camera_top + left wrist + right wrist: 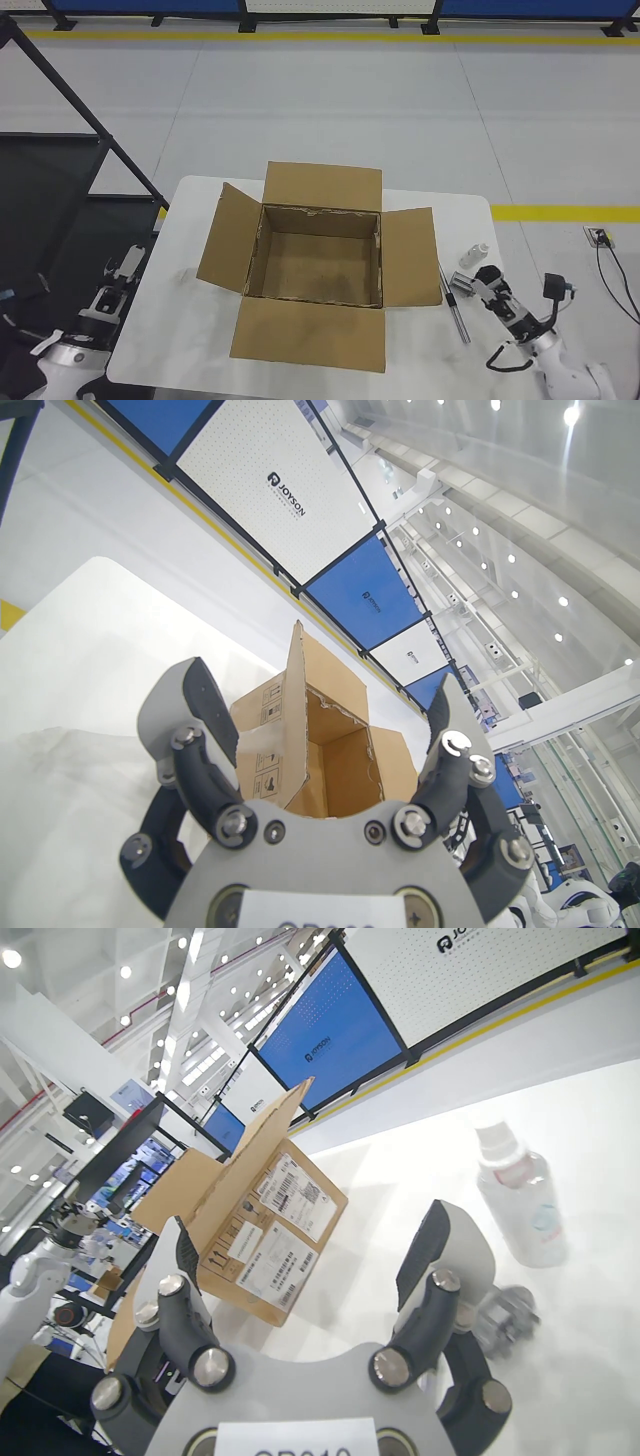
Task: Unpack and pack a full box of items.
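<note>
While all four flaps lie folded outward, readings are:
Box: upright at centre of table.
Left gripper: fingers spread, beside table's left edge.
Right gripper: fingers spread, near bottle, right of box.

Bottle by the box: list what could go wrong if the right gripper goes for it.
The bottle stands close to the open right gripper and could be knocked over. A thin metal rod lies beside it on the table and might get nudged. The flap of the box nearest it sticks out and could snag the arm.
</note>
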`<state>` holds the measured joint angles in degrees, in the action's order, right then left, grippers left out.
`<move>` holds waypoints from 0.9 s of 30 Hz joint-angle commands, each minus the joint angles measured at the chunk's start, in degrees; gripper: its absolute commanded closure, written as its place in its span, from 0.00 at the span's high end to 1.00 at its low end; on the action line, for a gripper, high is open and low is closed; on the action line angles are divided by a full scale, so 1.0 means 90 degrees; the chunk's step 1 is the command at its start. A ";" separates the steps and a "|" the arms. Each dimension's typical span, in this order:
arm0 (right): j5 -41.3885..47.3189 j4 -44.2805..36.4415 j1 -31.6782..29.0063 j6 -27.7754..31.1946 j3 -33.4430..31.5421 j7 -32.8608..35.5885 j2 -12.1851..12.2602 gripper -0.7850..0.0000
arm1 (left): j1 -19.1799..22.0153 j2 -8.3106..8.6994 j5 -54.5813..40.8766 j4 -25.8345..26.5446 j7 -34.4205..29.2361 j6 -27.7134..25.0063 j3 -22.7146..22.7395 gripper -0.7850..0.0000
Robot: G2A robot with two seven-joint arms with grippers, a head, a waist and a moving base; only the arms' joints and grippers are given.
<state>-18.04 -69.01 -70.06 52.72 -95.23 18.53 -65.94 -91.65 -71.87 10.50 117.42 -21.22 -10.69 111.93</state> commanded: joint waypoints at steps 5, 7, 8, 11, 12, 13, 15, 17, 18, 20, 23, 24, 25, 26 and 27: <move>0.1821 -0.0244 0.0626 -0.0899 0.0298 0.2498 0.0153 1.00 | 0.0013 0.0030 0.0281 -0.0224 -0.0073 -0.0233 -0.0156 1.00; 0.2155 -0.0301 0.0768 -0.1201 0.0323 0.2999 0.0197 1.00 | -0.0026 0.0032 0.0240 -0.0236 -0.0035 -0.0280 -0.0156 1.00; 0.2282 -0.0332 0.0828 -0.1328 0.0363 0.3227 0.0212 1.00 | -0.0044 0.0032 0.0193 -0.0243 -0.0007 -0.0294 -0.0150 1.00; 0.2399 -0.0394 0.0973 -0.1682 0.0441 0.3563 0.0248 0.97 | -0.0091 0.0036 0.0086 -0.0237 0.0033 -0.0336 -0.0118 1.00; 0.2306 -0.0426 0.0998 -0.1795 0.0479 0.3627 0.0259 0.75 | -0.0109 0.0038 0.0052 -0.0233 0.0035 -0.0351 -0.0109 1.00; 0.2189 -0.0469 0.1024 -0.1933 0.0522 0.3673 0.0268 0.68 | -0.0122 0.0041 0.0035 -0.0225 0.0038 -0.0369 -0.0097 1.00; 0.2085 -0.0547 0.1053 -0.2148 0.0614 0.3686 0.0275 0.55 | -0.0143 0.0045 -0.0048 -0.0212 0.0034 -0.0414 -0.0085 1.00; 0.1944 -0.0620 0.1070 -0.2356 0.0694 0.3659 0.0282 0.46 | -0.0164 0.0052 -0.0107 -0.0203 0.0012 -0.0439 -0.0059 1.00; 0.1895 -0.0646 0.1067 -0.2436 0.0721 0.3633 0.0286 0.46 | -0.0171 0.0055 -0.0137 -0.0191 0.0005 -0.0453 -0.0051 1.00; 0.1832 -0.0710 0.1056 -0.2549 0.0776 0.3608 0.0294 0.43 | -0.0188 0.0060 -0.0184 -0.0179 -0.0008 -0.0467 -0.0036 1.00; 0.1842 -0.0776 0.1014 -0.2605 0.0821 0.3566 0.0305 0.33 | -0.0216 0.0068 -0.0228 -0.0177 -0.0012 -0.0495 -0.0017 1.00; 0.1852 -0.0793 0.0995 -0.2603 0.0831 0.3559 0.0310 0.26 | -0.0227 0.0071 -0.0240 -0.0181 -0.0012 -0.0506 -0.0010 1.00; 0.1866 -0.0806 0.0977 -0.2601 0.0839 0.3547 0.0315 0.23 | -0.0237 0.0073 -0.0249 -0.0188 -0.0008 -0.0515 -0.0003 1.00; 0.1885 -0.0817 0.0959 -0.2600 0.0854 0.3542 0.0318 0.17 | -0.0247 0.0075 -0.0262 -0.0192 -0.0001 -0.0524 0.0001 1.00; 0.1905 -0.0828 0.0946 -0.2601 0.0871 0.3539 0.0321 0.11 | -0.0258 0.0077 -0.0276 -0.0198 -0.0004 -0.0527 0.0002 1.00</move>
<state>-1.09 -76.37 -61.42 29.30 -87.54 50.41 -63.07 -93.87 -71.19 8.15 115.69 -21.27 -15.39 111.93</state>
